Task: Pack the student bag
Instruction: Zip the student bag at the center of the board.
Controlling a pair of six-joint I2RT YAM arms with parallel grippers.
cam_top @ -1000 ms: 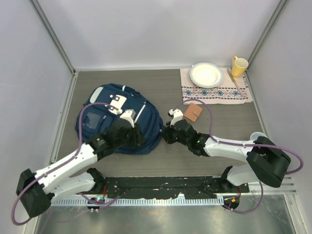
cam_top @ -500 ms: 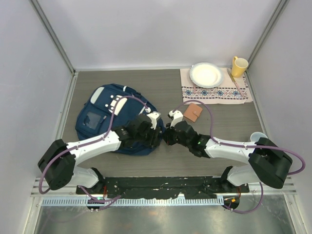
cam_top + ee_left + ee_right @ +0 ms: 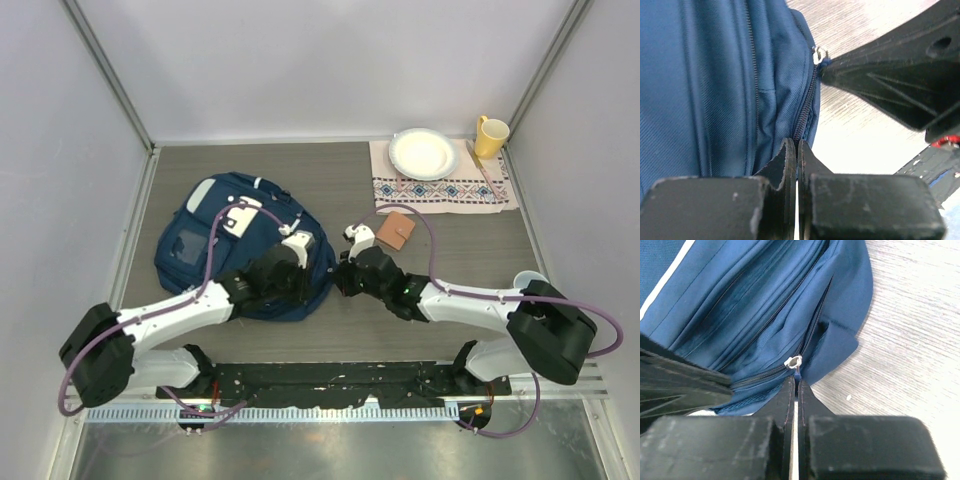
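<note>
Shifted rightward and newly pressed together, the left claw [image 3: 797, 145] sat at the near-right edge of the student bag [image 3: 215, 235], left of centre on the bench [image 3: 340, 180], its zip seam running on to the zip pull [image 3: 793, 361] pinched by the right claw [image 3: 796, 382].

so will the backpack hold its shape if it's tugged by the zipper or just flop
Likely floppy: the backpack lies flat, its fabric creased by the zipper pull. Looks empty, so probably light, and it may slide on the smooth table when tugged.

student bag [image 3: 715, 90]: woven cloth, matt
zip pull [image 3: 793, 361]: shiny metal
desk [image 3: 910, 315]: wood-grain, matt
left pincer [image 3: 796, 148]: matt plastic
</note>
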